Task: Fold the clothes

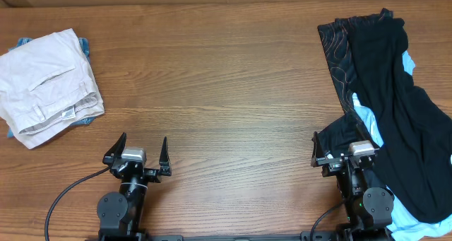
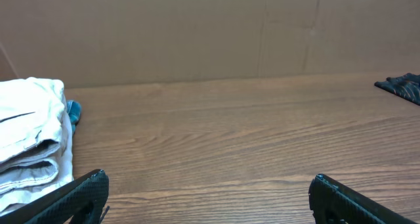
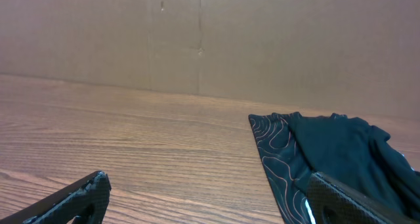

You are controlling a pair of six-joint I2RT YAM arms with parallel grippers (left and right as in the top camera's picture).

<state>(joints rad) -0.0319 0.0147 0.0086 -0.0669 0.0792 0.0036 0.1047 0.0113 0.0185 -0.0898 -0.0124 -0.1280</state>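
Note:
The clothes, a black jersey (image 1: 335, 49) with thin orange contour lines, lies at the far right, mostly covered by a plain black garment (image 1: 395, 92) with light blue cloth (image 1: 367, 121). Only a strip of it shows, also in the right wrist view (image 3: 275, 155) and far off in the left wrist view (image 2: 401, 86). My right gripper (image 1: 337, 149) is open over the pile's near edge, its right finger well above the cloth (image 3: 207, 191). My left gripper (image 1: 141, 148) is open and empty over bare wood (image 2: 207, 191).
Folded off-white trousers (image 1: 46, 85) lie at the far left on a bit of blue cloth; they show in the left wrist view (image 2: 26, 138). A brown cardboard wall (image 3: 197, 33) stands behind the wooden table (image 1: 226, 78).

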